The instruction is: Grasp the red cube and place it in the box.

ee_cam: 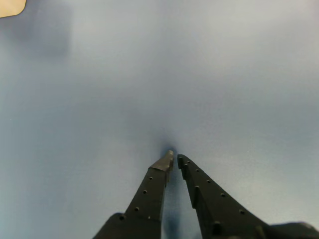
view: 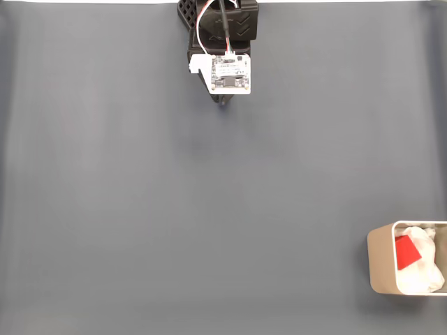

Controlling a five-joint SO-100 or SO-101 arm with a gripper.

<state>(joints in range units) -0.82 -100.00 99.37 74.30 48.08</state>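
The red cube [view: 406,251] lies inside the box [view: 380,259] at the lower right of the fixed view, resting against crumpled white lining. The arm stands at the top centre of that view, folded back, and its gripper [view: 224,103] points down at the mat, far from the box. In the wrist view the two black fingers [ee_cam: 154,186] come up from the bottom edge and their tips nearly touch. The gripper [ee_cam: 175,158] is shut with nothing between its fingers. A beige corner of the box [ee_cam: 11,6] shows at the top left of the wrist view.
A blue-grey mat [view: 174,209] covers the whole table. The box sits against the right edge of the fixed view and is partly cut off there. The white board on the arm [view: 229,72] faces upward.
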